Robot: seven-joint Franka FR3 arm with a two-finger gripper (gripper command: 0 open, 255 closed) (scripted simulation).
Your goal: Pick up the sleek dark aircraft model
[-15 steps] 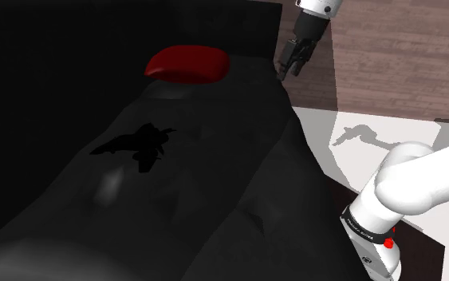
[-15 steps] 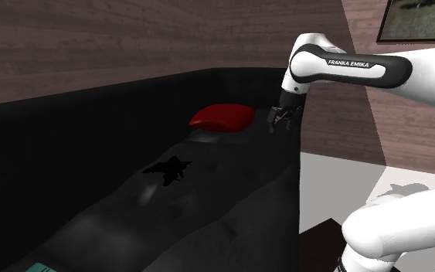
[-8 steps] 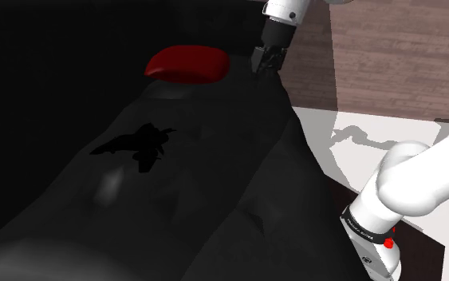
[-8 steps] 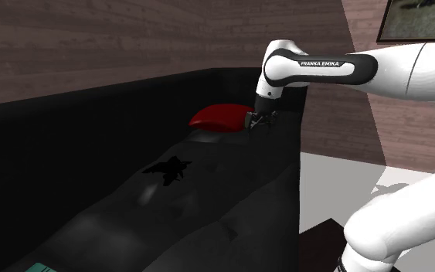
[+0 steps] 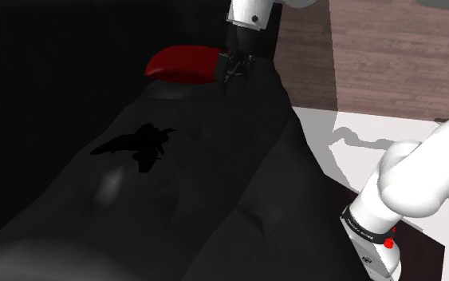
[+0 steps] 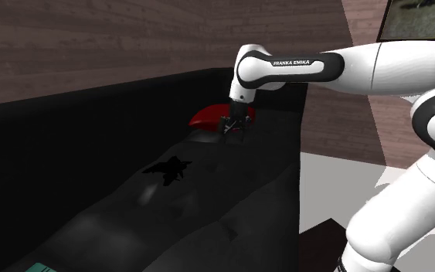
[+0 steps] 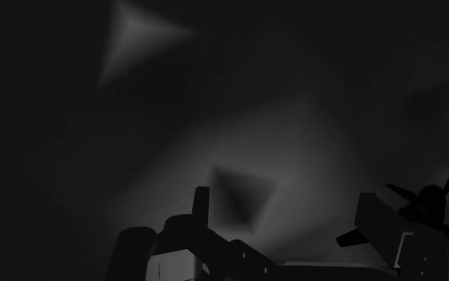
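Gripper [image 5: 234, 74] reached cushion [image 5: 181, 62]; aircraft model [image 5: 137, 144] crosswise on sofa [image 5: 222, 207].

Plenty of room here, honestly. The long black sofa seat [image 5: 214, 184] is mostly bare. The only lumps on it are a rounded red pillow [image 5: 184, 62] at the far end, a teal object at the near end and a flat black aircraft model [image 5: 139, 144] about mid-seat, well apart from each other. The black two-finger gripper [image 5: 234, 72], fingers apart, hangs just beside the pillow's edge, so that spot is tight. The stretch between it and the aircraft is bare seat, open from above too. The tall dark backrest [image 6: 76, 116] walls off the whole side at the second exterior view's left. On the opposite side the sofa's front edge drops to the pale floor [image 5: 406, 128].
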